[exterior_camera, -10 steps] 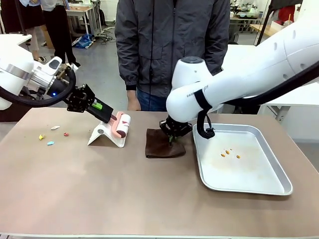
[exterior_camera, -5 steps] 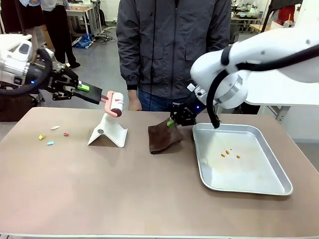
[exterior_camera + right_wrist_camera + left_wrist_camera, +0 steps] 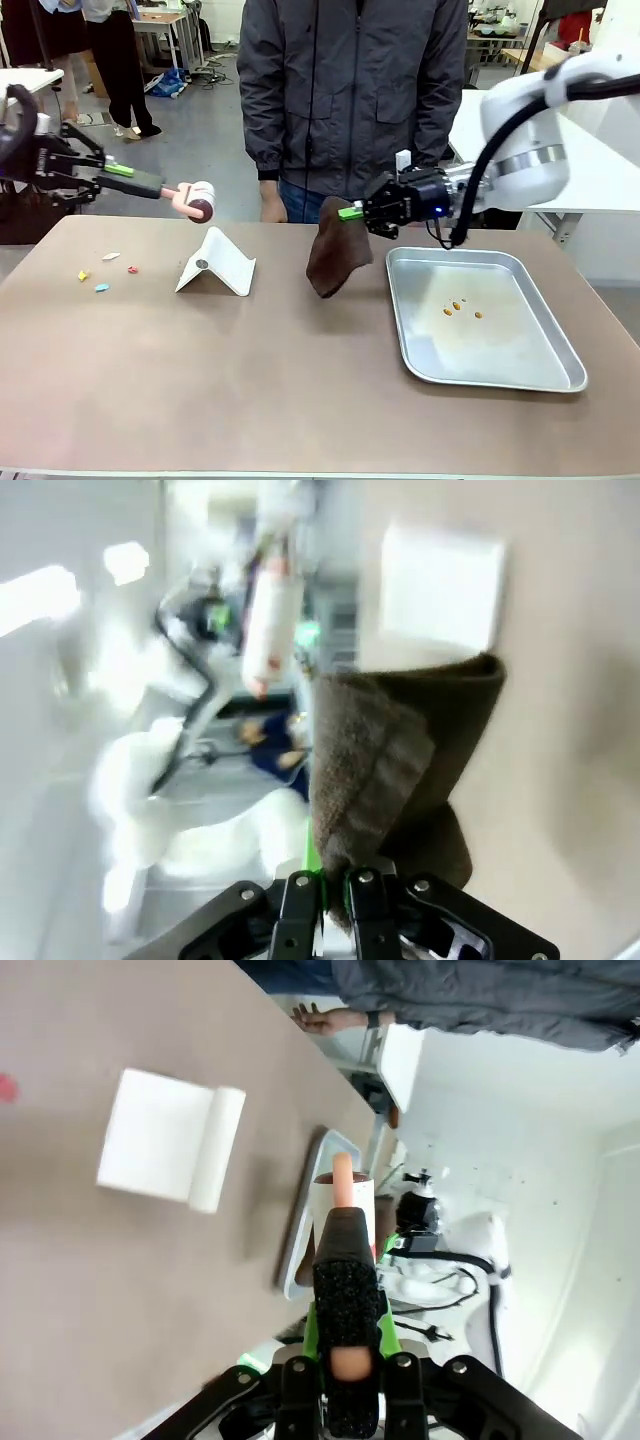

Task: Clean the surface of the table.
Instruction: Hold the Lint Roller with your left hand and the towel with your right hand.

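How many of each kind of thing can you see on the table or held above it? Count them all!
Lint roller: 1
White stand: 1
Brown cloth: 1
Metal tray: 1
Little scraps: 4
Crumbs in the tray: 3
Total: 11

no readable text, labels or numbers

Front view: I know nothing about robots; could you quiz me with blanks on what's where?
The cloth hanging from the right jaws is ____.
The left jaws grip a lint ____.
The orange bits lie in the metal ____.
The coloured scraps lie on the ____.
Missing words: brown; roller; tray; table.
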